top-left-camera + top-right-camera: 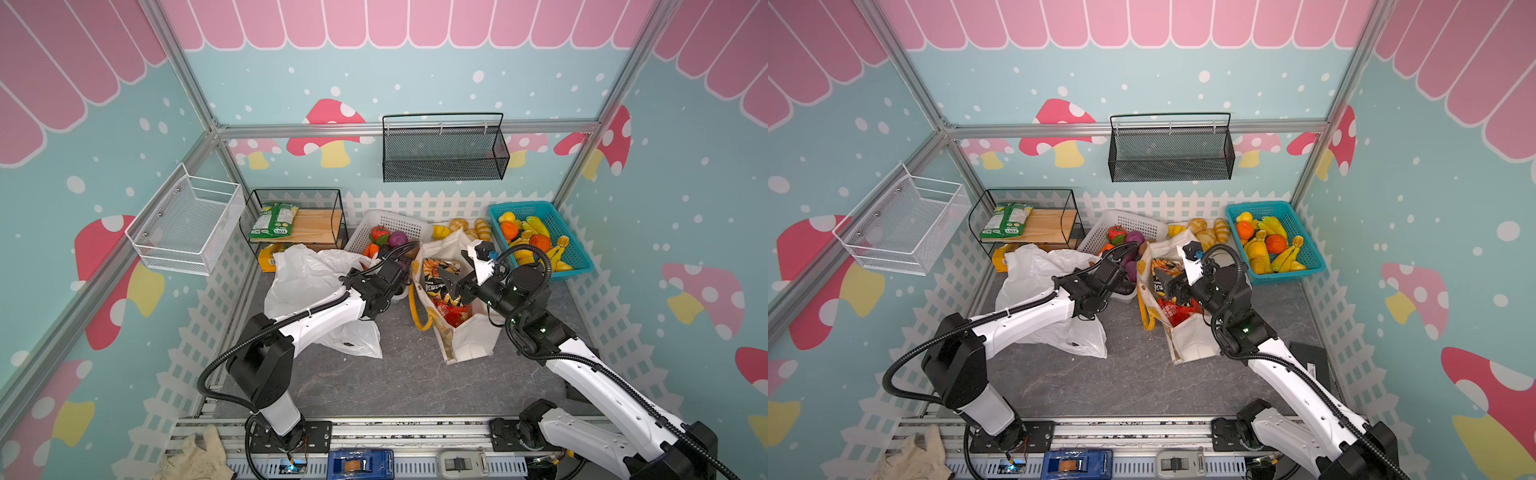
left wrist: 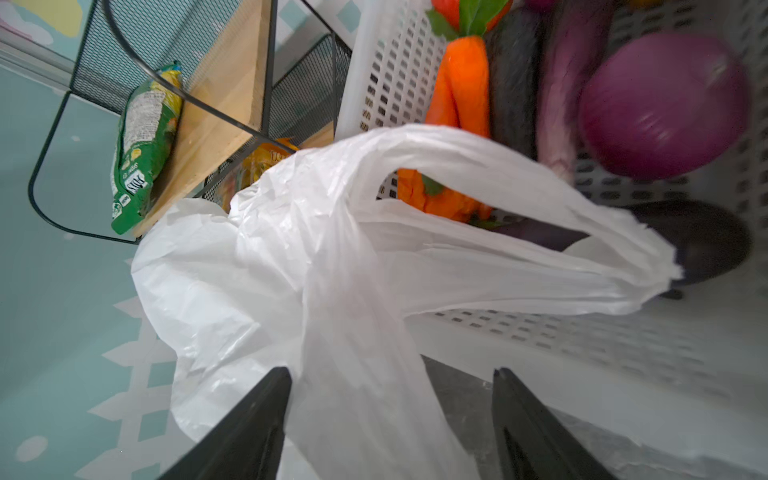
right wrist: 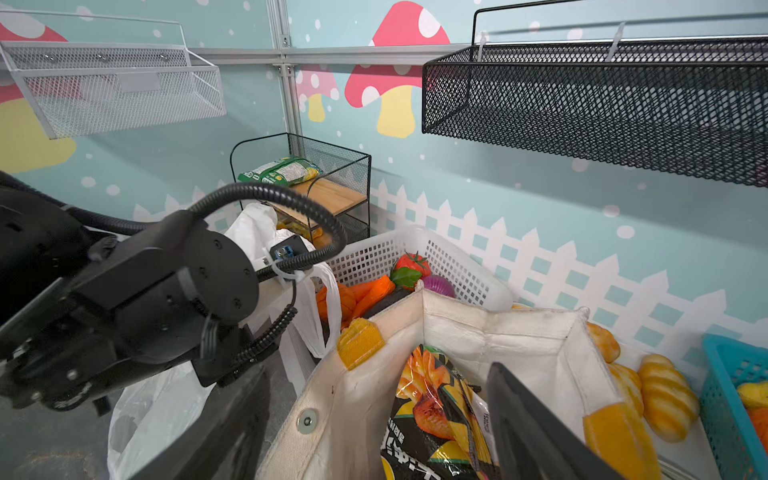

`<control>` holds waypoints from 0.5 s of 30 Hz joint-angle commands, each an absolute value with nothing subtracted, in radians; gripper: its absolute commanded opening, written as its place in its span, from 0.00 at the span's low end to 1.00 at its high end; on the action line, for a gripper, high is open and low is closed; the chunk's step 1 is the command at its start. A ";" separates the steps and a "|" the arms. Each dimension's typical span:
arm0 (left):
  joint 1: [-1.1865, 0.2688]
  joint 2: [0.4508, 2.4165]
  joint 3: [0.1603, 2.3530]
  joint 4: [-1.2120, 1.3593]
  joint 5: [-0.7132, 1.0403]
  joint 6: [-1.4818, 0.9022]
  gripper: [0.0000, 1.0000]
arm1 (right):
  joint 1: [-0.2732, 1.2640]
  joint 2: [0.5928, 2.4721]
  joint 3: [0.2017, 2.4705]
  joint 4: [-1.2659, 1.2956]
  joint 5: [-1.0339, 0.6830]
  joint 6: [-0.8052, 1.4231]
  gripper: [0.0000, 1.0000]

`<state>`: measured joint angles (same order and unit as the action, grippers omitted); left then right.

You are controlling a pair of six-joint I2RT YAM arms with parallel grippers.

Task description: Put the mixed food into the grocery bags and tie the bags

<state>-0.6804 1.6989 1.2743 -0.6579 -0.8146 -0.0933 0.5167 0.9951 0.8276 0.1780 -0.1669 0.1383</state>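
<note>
Lying crumpled on the left of the grey counter (image 1: 399, 374), the white plastic bag (image 1: 303, 274) is seen in both top views, partly covered by the left arm (image 1: 320, 316). Its loop handle (image 2: 478, 153) is seen in front of the white basket (image 2: 386, 83), which is filled with carrots (image 2: 465, 83) and a purple onion (image 2: 660, 104). The left jaws are held spread apart. A fold of the bag is seen between them but is not pinched, and bare counter is seen beside one finger (image 2: 532, 428).

The cream canvas tote (image 1: 469, 340) is stood open just right of the middle, with one yellow handle (image 1: 415, 307) hung down to the counter. The red crisp packet (image 1: 453, 313) is packed inside it. The yellow-and-dark snack packet (image 3: 432, 411) is stood on end in it too, nearer the back wall.

The right jaws are spread wide at the tote's mouth. One finger (image 3: 528, 419) is placed inside, in front of the snack packet, and the other (image 3: 224, 428) is kept over the tote's opening. Nothing is gripped by them.

The round orange and yellow toy fruits (image 1: 539, 242) are piled in the blue basket (image 1: 519, 204) at the back right of the counter, outside both bags.
</note>
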 commanded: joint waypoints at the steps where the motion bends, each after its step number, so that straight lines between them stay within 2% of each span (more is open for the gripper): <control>1: -0.672 1.681 1.291 -0.664 -0.842 -0.087 0.53 | 0.511 0.996 0.823 0.183 -0.160 0.120 0.83; 3: -0.670 1.653 1.269 -0.645 -0.823 -0.092 0.41 | 0.511 0.994 0.821 0.184 -0.149 0.119 0.83; 6: -0.664 1.602 1.255 -0.654 -0.788 -0.114 0.15 | 0.510 0.995 0.824 0.181 -0.135 0.119 0.83; 8: -0.661 1.534 1.241 -0.664 -0.730 -0.150 0.01 | 0.510 0.996 0.828 0.176 -0.128 0.118 0.83; 11: -0.641 1.375 1.177 -0.648 -0.571 -0.252 0.00 | 0.511 1.014 0.838 0.186 -0.144 0.148 0.83; 15: -0.513 1.104 1.058 -0.587 -0.252 -0.433 0.00 | 0.517 1.076 0.851 0.272 -0.319 0.222 0.83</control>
